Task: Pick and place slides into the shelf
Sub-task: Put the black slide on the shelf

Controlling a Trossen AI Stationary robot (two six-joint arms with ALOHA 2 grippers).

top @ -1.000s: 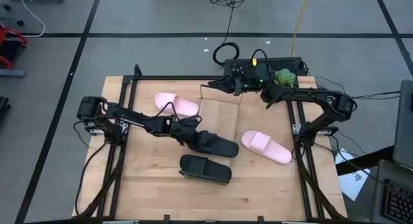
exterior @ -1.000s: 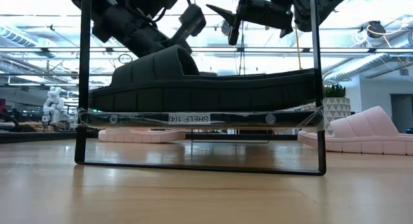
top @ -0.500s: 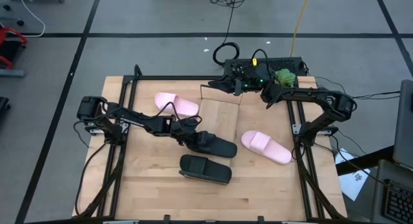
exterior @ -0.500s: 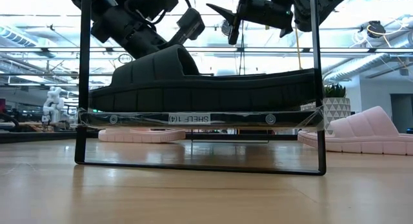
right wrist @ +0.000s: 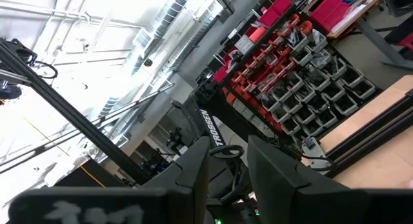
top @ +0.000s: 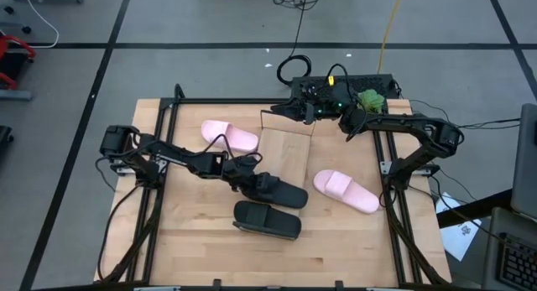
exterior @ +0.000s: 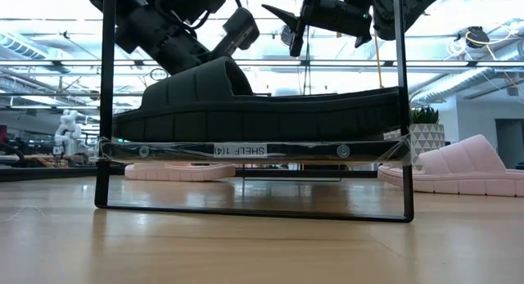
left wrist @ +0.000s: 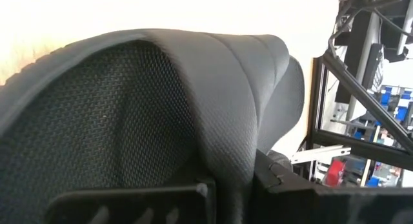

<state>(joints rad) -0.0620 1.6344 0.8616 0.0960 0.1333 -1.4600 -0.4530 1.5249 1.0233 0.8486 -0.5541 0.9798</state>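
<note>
While one black slide rests on the shelf, nearest the camera, the left gripper is clenched on the strap of the other black slide at the shelf end. Farther back, both pink slides lie beside the shelf and the right gripper hangs empty, jaws apart, so the next move should be releasing this slide squarely.

Right end effector – fingers parted – facing red storage bins.

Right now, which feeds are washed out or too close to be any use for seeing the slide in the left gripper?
Left wrist view: the held black slide fills the picture at very close range, with blown-out white above. Low view: bright ceiling lights behind leave the slide and the shelf frame dark against them. High view: evenly lit, no glare; the left gripper and all four slides read clearly there. Right wrist view: overexposed towards the ceiling.
</note>
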